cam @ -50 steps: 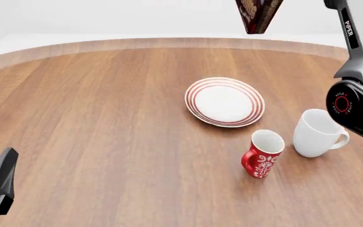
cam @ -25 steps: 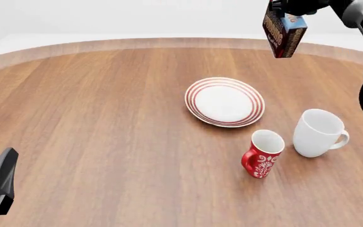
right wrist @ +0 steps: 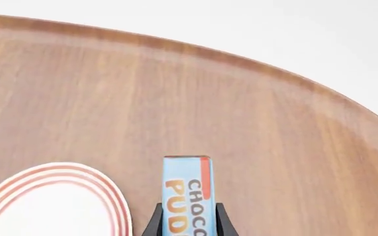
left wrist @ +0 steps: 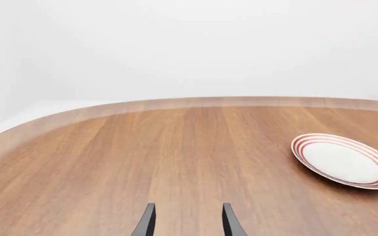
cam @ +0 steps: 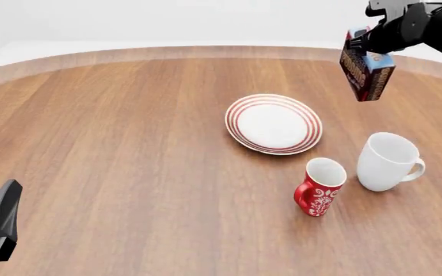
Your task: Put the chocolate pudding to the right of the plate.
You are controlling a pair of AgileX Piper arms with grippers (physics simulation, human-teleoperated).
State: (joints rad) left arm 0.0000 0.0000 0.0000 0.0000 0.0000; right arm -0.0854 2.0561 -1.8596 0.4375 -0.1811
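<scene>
The chocolate pudding (cam: pixel 365 69), a small carton with a brown front and light blue side, hangs in the air above the table, right of and beyond the plate (cam: pixel 273 123). My right gripper (cam: pixel 374 35) is shut on its upper end. In the right wrist view the carton's blue face with orange lettering (right wrist: pixel 186 194) sits between the two dark fingers (right wrist: pixel 154 222), with the plate's rim (right wrist: pixel 104 189) beside it. My left gripper (left wrist: pixel 187 227) is open and empty, low near the table's front left; the plate (left wrist: pixel 344 161) shows ahead of it.
A plain white mug (cam: pixel 386 161) stands right of and nearer than the plate. A red patterned mug (cam: pixel 319 186) stands beside it, just in front of the plate. The wooden table's curved far edge (cam: pixel 205 52) runs behind everything.
My right gripper has carried the pudding rightward and down, from above the plate's far side to a spot right of the plate. The left arm has not moved.
</scene>
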